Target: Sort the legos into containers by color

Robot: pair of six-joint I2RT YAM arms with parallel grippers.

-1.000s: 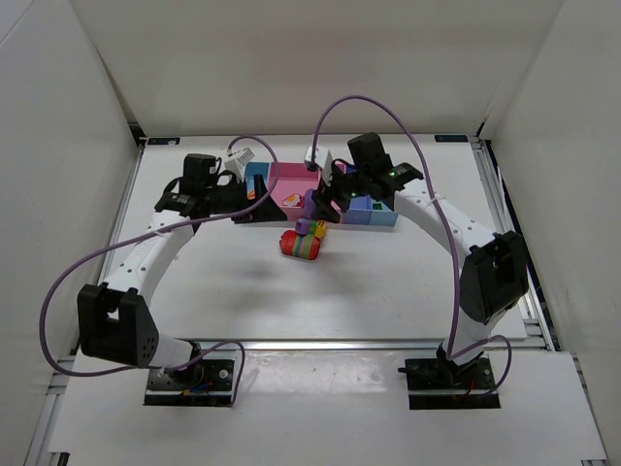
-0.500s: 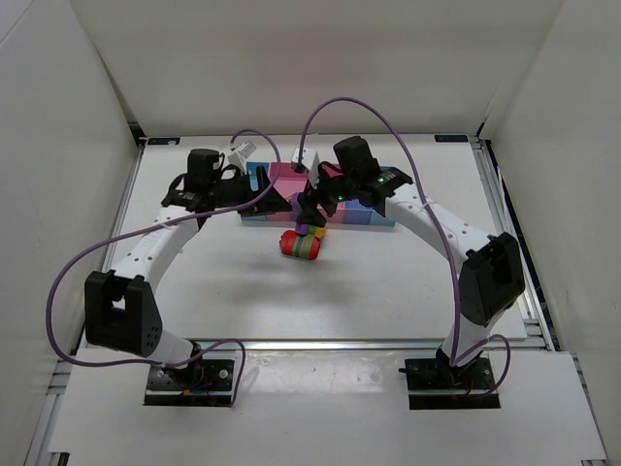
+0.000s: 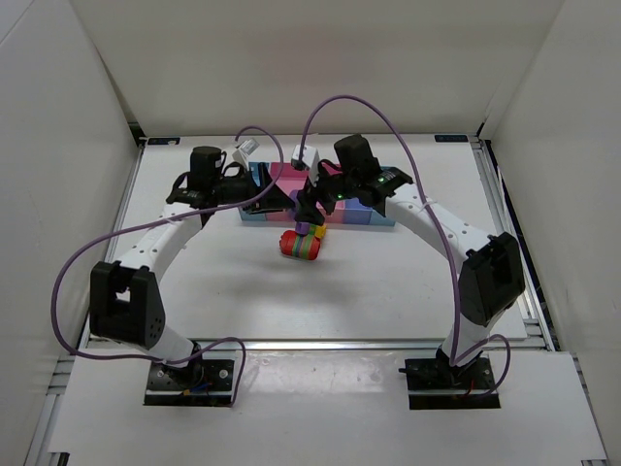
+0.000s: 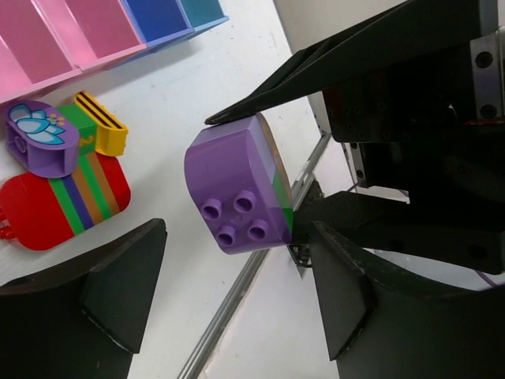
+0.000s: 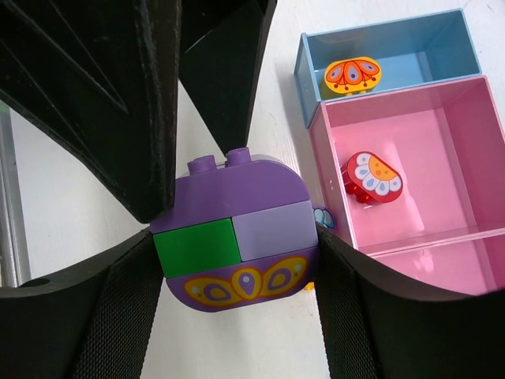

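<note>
My right gripper (image 5: 237, 234) is shut on a purple lego chunk (image 5: 237, 207) with a green and a lavender brick in it, held above the table in front of the containers (image 3: 374, 216). My left gripper (image 4: 237, 229) is open, its fingertips on either side of the same chunk (image 4: 235, 185) with gaps on both sides. Below lie a red striped chunk (image 4: 63, 201), a purple oval brick (image 4: 38, 136) and a yellow brick (image 4: 102, 126). An orange lego (image 5: 352, 73) lies in the light blue bin (image 5: 442, 35), and a red one (image 5: 372, 178) in the pink bin (image 5: 442, 142).
The row of bins stands at the back middle of the table (image 3: 194, 282). Purple cables arch over both arms. The loose pile (image 3: 303, 243) lies just in front of the bins, under both grippers. White walls close in the sides and back.
The right gripper carried the purple chunk slightly left and now holds still. The left gripper moved right up to the chunk, and its jaws have narrowed somewhat.
</note>
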